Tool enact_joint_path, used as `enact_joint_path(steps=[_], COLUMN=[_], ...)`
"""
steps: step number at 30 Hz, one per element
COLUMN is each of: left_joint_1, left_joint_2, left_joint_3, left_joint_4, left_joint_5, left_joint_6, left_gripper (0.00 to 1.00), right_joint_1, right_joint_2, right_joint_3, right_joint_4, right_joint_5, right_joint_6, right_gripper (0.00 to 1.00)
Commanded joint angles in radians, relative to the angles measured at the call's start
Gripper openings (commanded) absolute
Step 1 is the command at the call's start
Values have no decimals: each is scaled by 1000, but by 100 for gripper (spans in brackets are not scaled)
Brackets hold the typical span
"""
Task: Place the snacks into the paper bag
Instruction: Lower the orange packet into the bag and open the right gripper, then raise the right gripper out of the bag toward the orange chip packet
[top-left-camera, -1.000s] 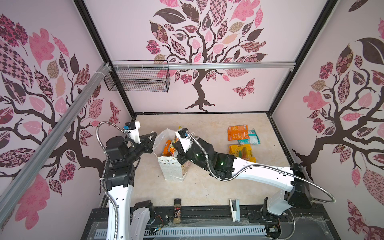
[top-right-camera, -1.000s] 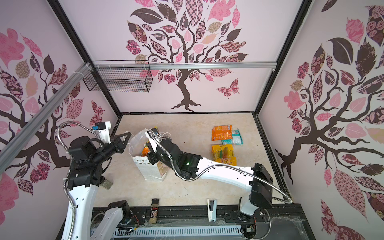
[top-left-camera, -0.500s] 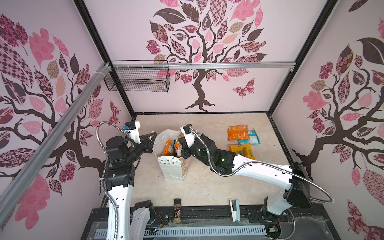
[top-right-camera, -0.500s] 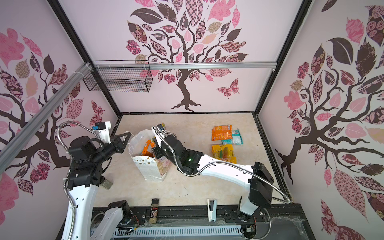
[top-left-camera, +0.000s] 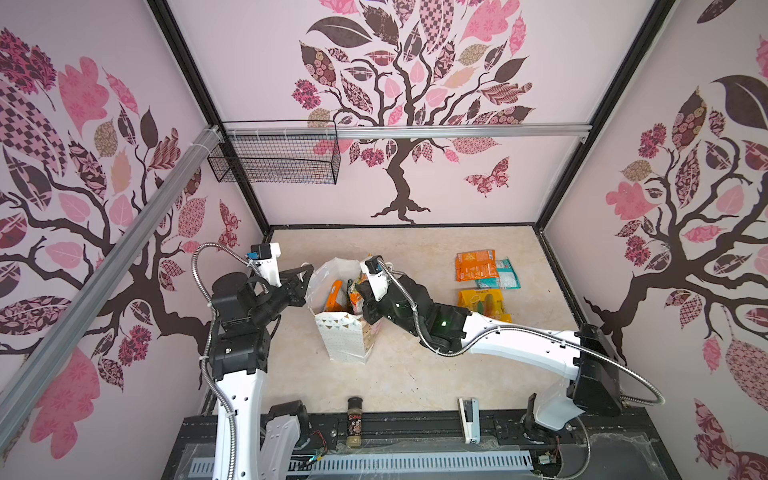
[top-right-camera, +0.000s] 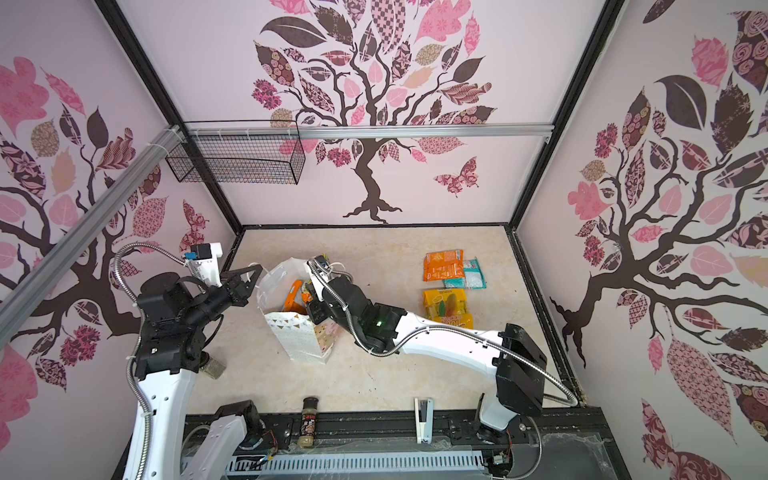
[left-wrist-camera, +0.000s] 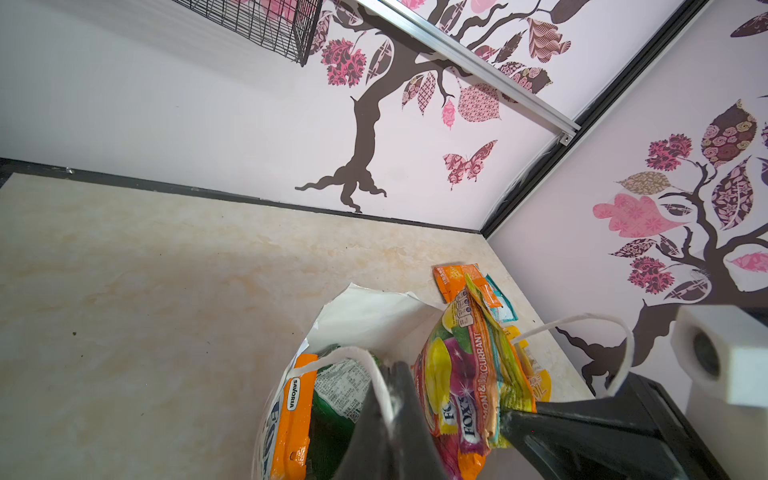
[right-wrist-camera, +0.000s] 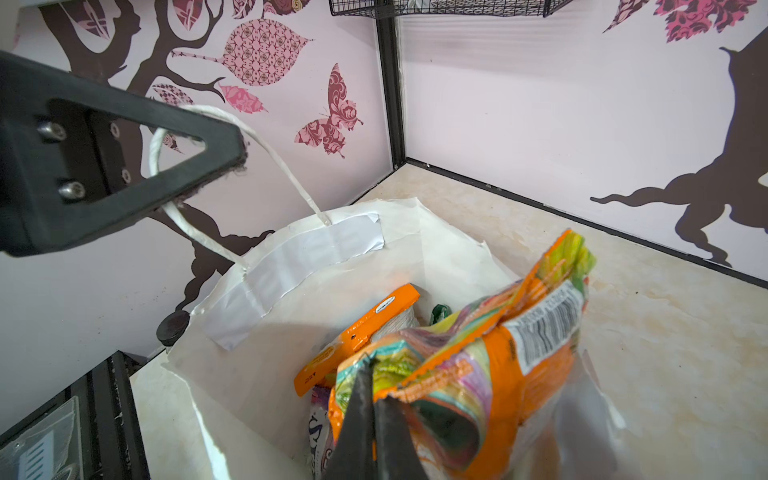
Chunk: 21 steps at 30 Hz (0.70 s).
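Observation:
The white paper bag (top-left-camera: 345, 338) (top-right-camera: 299, 338) stands upright with its mouth open. My left gripper (top-left-camera: 308, 272) (left-wrist-camera: 392, 376) is shut on its near cord handle (right-wrist-camera: 286, 166), holding that side up. My right gripper (top-left-camera: 358, 293) (right-wrist-camera: 374, 386) is shut on a multicoloured FOX'S packet (left-wrist-camera: 465, 382) (right-wrist-camera: 498, 357), which hangs in the bag's mouth. Inside the bag stand an orange packet (left-wrist-camera: 293, 415) (right-wrist-camera: 361, 332) and a green one (left-wrist-camera: 328, 419). More snacks lie on the table at the right: an orange packet (top-left-camera: 476, 265), a teal one (top-left-camera: 500, 277) and a yellow one (top-left-camera: 482, 302).
A dark-capped spice jar (top-left-camera: 354, 419) and a white stapler (top-left-camera: 468, 419) lie at the table's front edge. A black wire basket (top-left-camera: 274, 160) hangs on the back wall at the left. Walls close in the table on three sides.
My right gripper has shifted a little to the right over the bag's mouth, carrying the packet. The left arm and the bag have stayed put.

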Motion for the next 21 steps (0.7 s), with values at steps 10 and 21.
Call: enact_joint_path(steps=[10, 21], left_joint_1=[3, 3], left_joint_2=[-8, -12], left_joint_3=[-21, -22], left_joint_4=[25, 23], left_joint_5=[10, 8], left_joint_6=[5, 8], left_gripper=[0, 0], right_joint_1=[3, 5], right_joint_2=[-34, -71], right_joint_3=[37, 62], right_joint_4=[28, -13], right_joint_5=[-35, -58], right_joint_6=[16, 12], right_gripper=[25, 29])
